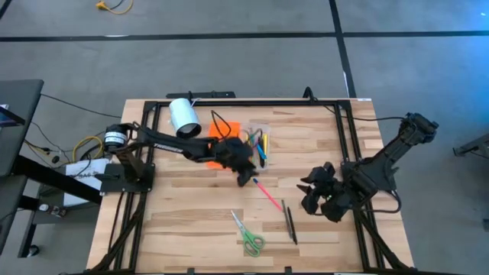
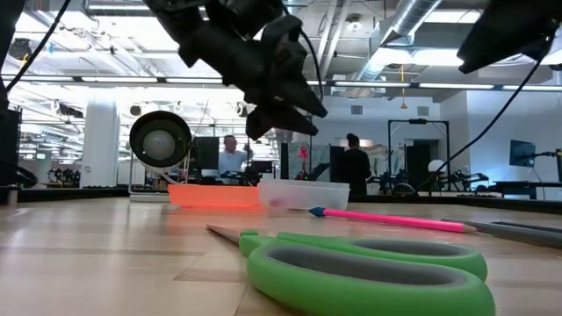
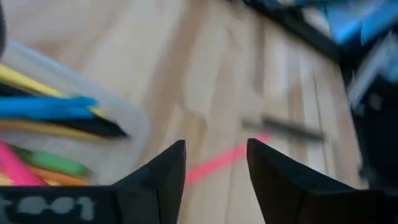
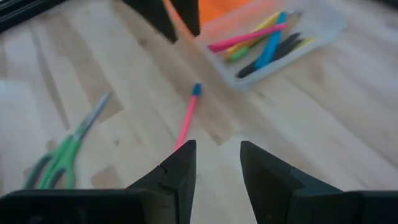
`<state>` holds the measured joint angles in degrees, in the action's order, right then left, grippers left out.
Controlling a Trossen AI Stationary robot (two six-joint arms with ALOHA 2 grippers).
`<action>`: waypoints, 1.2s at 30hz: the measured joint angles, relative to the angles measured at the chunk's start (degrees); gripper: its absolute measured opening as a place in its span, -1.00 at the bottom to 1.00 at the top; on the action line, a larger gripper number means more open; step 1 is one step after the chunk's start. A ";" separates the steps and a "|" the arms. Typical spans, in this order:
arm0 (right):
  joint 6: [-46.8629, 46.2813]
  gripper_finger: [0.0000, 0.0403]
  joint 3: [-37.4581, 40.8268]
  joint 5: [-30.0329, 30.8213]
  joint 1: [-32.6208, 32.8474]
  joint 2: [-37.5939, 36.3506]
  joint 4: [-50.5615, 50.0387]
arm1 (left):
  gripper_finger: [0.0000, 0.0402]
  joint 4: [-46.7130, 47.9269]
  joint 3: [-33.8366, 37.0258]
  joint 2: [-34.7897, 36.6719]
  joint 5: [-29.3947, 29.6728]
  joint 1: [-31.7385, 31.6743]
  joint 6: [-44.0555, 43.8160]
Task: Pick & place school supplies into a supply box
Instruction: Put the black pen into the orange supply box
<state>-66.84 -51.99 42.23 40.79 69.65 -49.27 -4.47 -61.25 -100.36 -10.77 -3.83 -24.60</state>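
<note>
hovering just off the near corner of the supply box (image 1: 256, 143), your left gripper (image 1: 246, 174) has its fingers spread with nothing between them. the clear tray of the box holds several pens and pencils, yellow, blue, pink, green and black, and its orange lid (image 1: 223, 137) lies flat beside it, on the side away from the right arm. the pink pencil (image 1: 267, 195) lies on the table (image 1: 191, 221) just beyond the box, its blue end nearest the tray. two dark pencils (image 1: 289, 220) lie a little farther from the box, and the green scissors (image 1: 247, 235) farther still. your right gripper (image 1: 309, 192) waits past the pencils from the box, also spread and empty. for the next pick, i judge the pink pencil the easiest: bring the left fingers down across its middle, square to its length, and close only once both tips straddle it.
</note>
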 joint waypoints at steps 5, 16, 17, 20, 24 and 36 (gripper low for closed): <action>1.82 -0.41 0.00 -5.84 -2.46 0.30 3.39 | -0.25 7.78 0.00 0.00 2.36 4.90 5.63; -3.72 -0.41 0.02 -20.07 -0.11 11.97 12.57 | -0.29 15.58 0.00 0.00 7.74 13.94 10.63; -4.88 -0.41 0.00 -20.88 0.36 13.46 14.81 | -0.29 16.85 0.00 -0.02 8.16 14.61 11.05; -10.59 -0.41 0.00 -21.89 1.32 16.98 19.69 | -0.29 20.28 0.00 0.00 9.47 16.20 12.56; -20.80 -0.41 0.00 -24.26 1.98 21.22 21.01 | -0.29 22.07 0.00 0.00 11.22 17.03 14.48; -34.22 -0.41 -2.74 -29.47 1.93 29.07 18.33 | -0.30 23.34 0.00 0.00 11.46 16.98 18.06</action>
<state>-101.06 -54.72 12.76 42.72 98.72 -30.94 18.87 -61.25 -100.36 0.69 13.15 -6.54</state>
